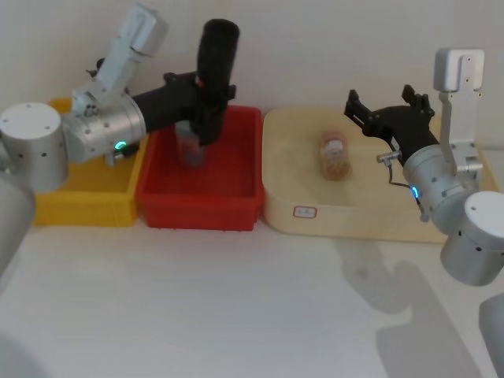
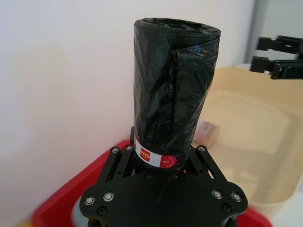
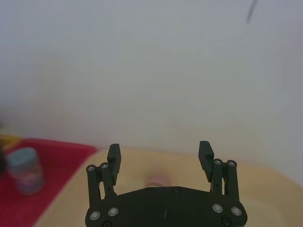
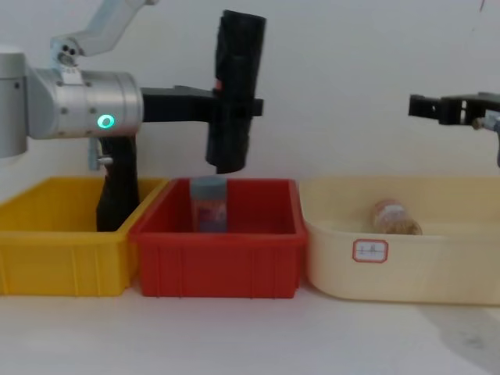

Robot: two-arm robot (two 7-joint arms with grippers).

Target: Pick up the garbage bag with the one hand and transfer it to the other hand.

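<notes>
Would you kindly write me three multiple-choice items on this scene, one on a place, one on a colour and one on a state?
1. The garbage bag hangs over which container? A yellow; B red; C cream.
2. The glowing ring behind the left gripper is: A green; B red; C white.
3. The right gripper is: A open and empty; B shut on the bag; C shut on a jar.
Answers: B, the left gripper holds the bag above the red bin; A, the ring shines green; A, its fingers stand apart with nothing between them.
</notes>
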